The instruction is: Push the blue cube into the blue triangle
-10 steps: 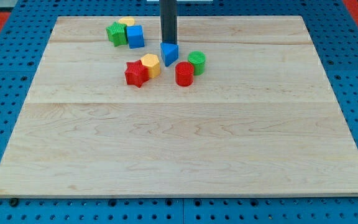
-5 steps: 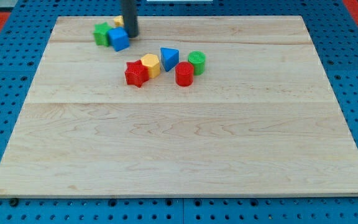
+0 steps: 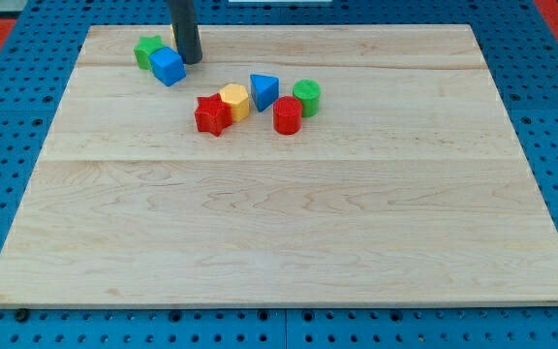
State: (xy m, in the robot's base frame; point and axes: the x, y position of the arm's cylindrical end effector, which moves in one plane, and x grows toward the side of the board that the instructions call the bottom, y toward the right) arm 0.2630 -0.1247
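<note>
The blue cube (image 3: 168, 66) sits near the board's top left, touching a green block (image 3: 147, 50) on its upper left. My tip (image 3: 190, 61) rests right beside the blue cube's right side. The blue triangle (image 3: 263, 91) lies well to the right of the cube, in a cluster near the top middle of the board.
Beside the blue triangle are a yellow block (image 3: 234, 100), a red star-shaped block (image 3: 211, 114), a red cylinder (image 3: 287, 114) and a green cylinder (image 3: 306, 97). The wooden board (image 3: 279, 242) lies on a blue pegboard.
My tip moved from the blue triangle leftward to the cube group. The blue cube and green block have slid left. The yellow block behind them still partly shows.
</note>
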